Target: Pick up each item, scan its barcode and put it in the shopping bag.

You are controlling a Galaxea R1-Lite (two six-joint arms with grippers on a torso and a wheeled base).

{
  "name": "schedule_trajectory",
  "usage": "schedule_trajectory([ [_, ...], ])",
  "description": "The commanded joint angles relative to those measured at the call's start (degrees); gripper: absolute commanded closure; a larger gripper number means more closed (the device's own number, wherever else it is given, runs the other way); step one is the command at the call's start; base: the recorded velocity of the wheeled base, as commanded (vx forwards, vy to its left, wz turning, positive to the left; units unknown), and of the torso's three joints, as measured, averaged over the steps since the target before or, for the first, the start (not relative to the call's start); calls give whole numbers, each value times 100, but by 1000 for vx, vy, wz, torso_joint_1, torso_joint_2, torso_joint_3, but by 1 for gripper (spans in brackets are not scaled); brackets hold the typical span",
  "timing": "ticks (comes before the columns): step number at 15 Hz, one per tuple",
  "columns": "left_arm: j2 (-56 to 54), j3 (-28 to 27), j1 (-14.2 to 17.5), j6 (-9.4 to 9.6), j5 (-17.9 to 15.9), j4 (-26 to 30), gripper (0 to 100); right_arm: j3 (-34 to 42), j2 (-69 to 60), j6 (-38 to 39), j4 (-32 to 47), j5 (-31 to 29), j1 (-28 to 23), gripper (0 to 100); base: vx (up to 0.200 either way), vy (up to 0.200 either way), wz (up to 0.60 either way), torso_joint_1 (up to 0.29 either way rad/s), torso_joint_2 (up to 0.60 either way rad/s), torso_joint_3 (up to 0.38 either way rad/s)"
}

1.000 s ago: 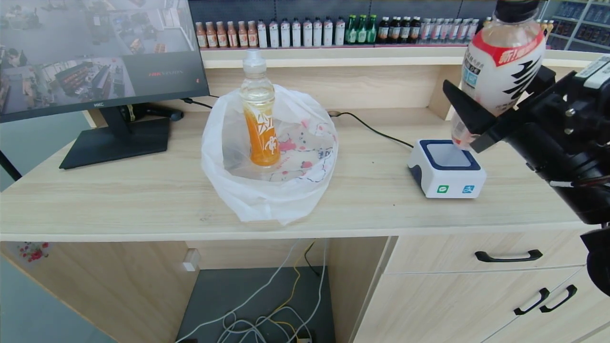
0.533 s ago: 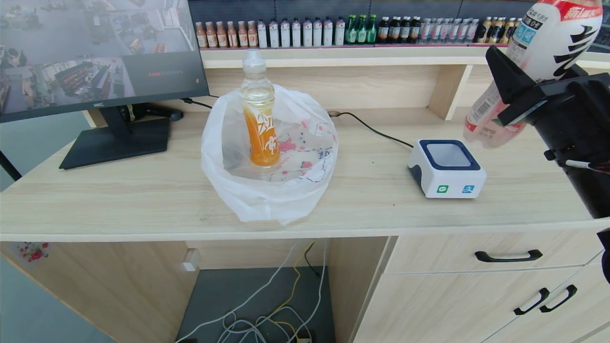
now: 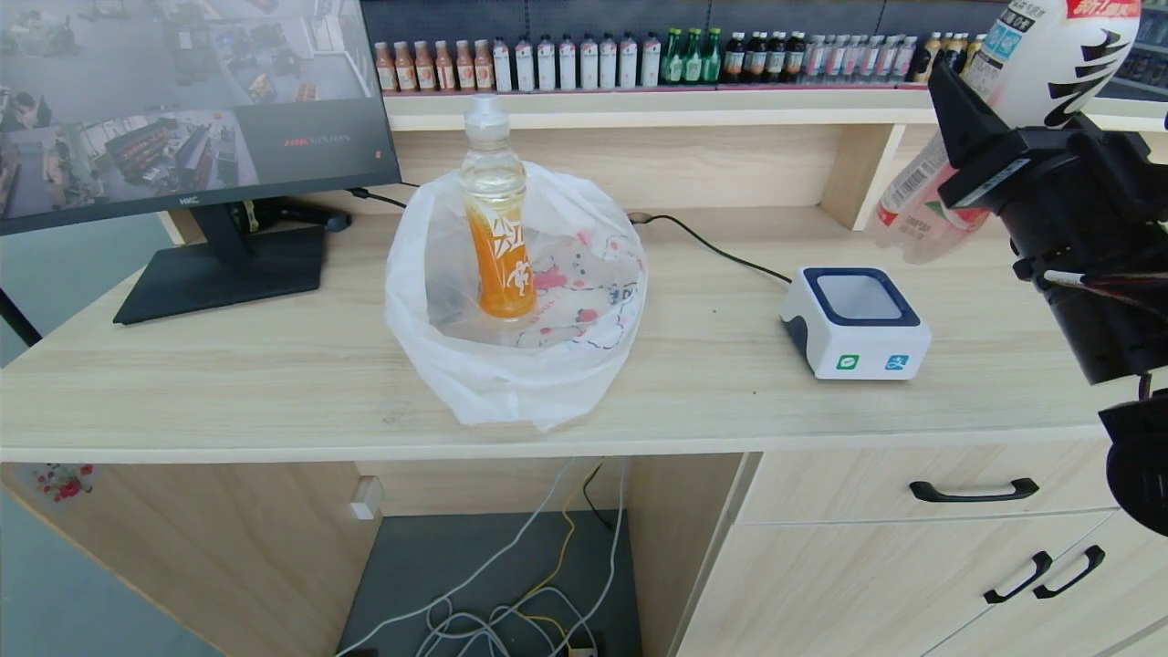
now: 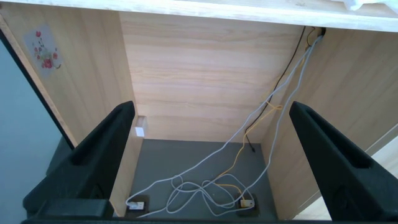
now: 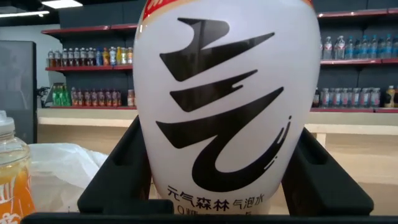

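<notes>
My right gripper is shut on a white-labelled drink bottle, held tilted high at the far right, up and to the right of the white scanner. The bottle's barcode end faces down and left. In the right wrist view the bottle sits between the black fingers. A white shopping bag sits mid-counter with an orange drink bottle upright inside it. My left gripper hangs open below the counter edge, with nothing between its fingers.
A monitor stands at the back left. The scanner's black cable runs across the counter behind the bag. A raised ledge and a shelf of bottles lie behind. Drawers sit under the counter at the right, loose cables below.
My right gripper has carried the white bottle from just over the scanner up and to the right, tilting it further. The bag, orange bottle and scanner have not moved.
</notes>
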Motion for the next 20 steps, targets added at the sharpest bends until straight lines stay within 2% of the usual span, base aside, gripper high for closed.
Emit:
schedule_trajectory([
  [1,-2,0,2,-2,2,0,0,-154,161,3,2,-1,29,100,0,200,0,-2,2,7],
  [7,-2,0,2,-2,-6,0,0,-154,170,47,2,7,-314,100,0,200,0,1,1,0],
  [12,-2,0,2,-2,2,0,0,-180,214,56,2,16,-323,100,0,200,0,6,0,1],
  [20,-2,0,2,6,-6,0,0,-470,443,30,2,60,-296,100,0,0,0,0,0,0],
])
